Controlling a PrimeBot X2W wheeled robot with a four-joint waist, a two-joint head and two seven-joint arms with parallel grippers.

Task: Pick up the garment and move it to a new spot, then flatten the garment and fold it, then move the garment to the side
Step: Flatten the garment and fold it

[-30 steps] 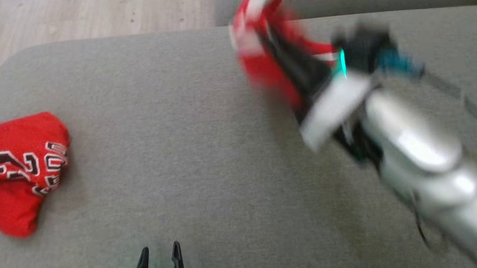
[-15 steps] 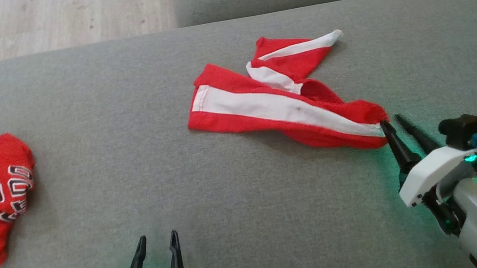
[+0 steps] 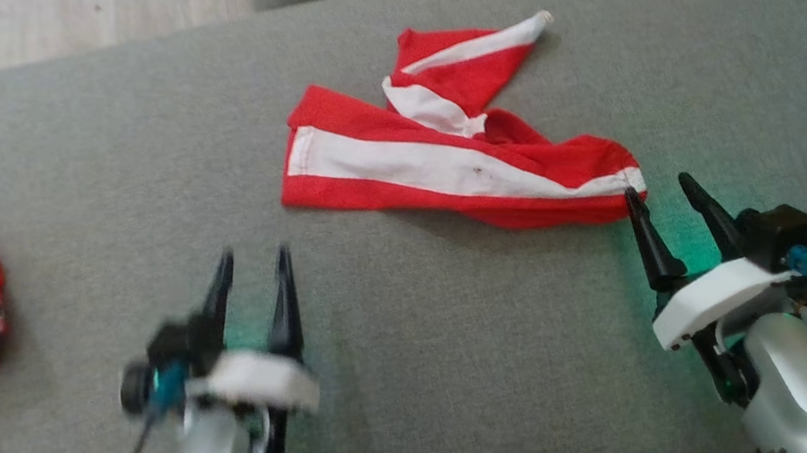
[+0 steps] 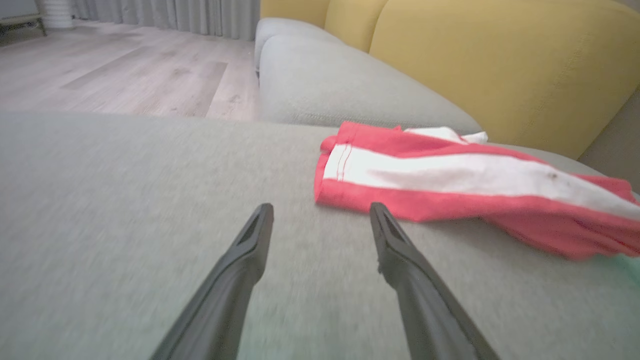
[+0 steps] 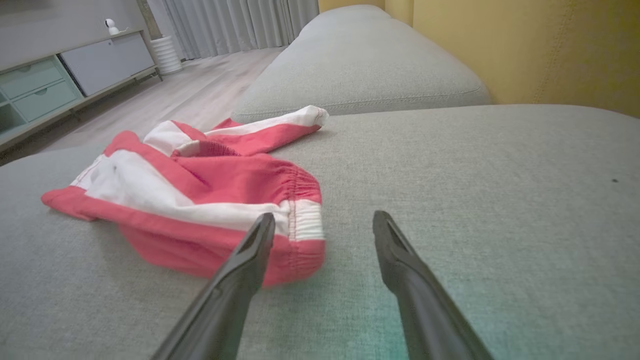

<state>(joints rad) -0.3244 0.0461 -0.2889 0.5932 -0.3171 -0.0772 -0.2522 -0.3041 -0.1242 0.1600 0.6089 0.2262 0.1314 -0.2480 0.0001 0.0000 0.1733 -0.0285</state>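
The left end effector (image 3: 253,254) hovers over the grey sofa (image 3: 420,349), jaws apart, empty; the right end effector (image 3: 657,184), likewise spread and empty, points just beside the red-and-white shorts (image 3: 442,167).

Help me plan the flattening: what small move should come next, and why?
Probably ease the left claw forward to the striped garment's left hem. Both claws stand open, the garment lies twisted on the cushion, and the right claw sits at its other end, so both could then pull it flat.
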